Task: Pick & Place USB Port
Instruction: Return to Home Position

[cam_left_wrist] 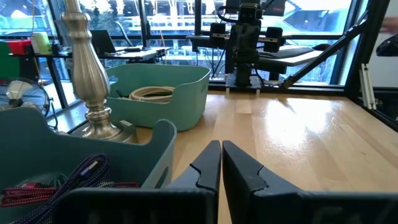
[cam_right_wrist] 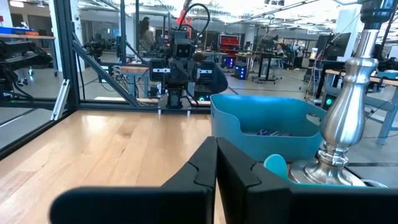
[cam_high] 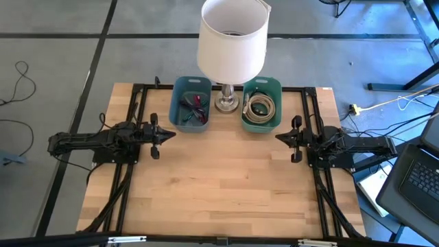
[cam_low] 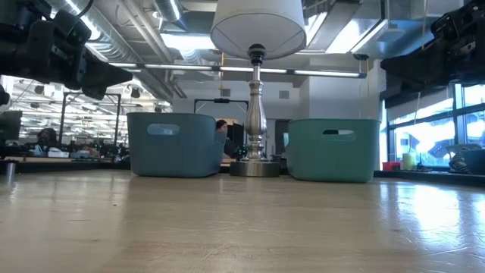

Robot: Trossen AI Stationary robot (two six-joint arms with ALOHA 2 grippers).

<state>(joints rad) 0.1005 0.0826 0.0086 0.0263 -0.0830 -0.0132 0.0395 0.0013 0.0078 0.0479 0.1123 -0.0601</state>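
Observation:
A blue bin (cam_high: 191, 103) at the table's far side holds red and purple cables (cam_high: 194, 108), also seen in the left wrist view (cam_left_wrist: 74, 177). A green bin (cam_high: 261, 104) holds a coiled beige cable (cam_high: 260, 108). A lamp with a white shade (cam_high: 232, 38) stands on its silver base (cam_high: 227, 103) between them. My left gripper (cam_high: 169, 134) is shut and empty, just near of the blue bin. My right gripper (cam_high: 280, 137) is shut and empty, just near of the green bin.
The two bins (cam_low: 173, 144) (cam_low: 332, 149) and the lamp stem (cam_low: 256, 114) line the far side. Black frame rails (cam_high: 137, 103) run along the table's left and right sides. Bare wood (cam_high: 219, 178) lies between and in front of the arms.

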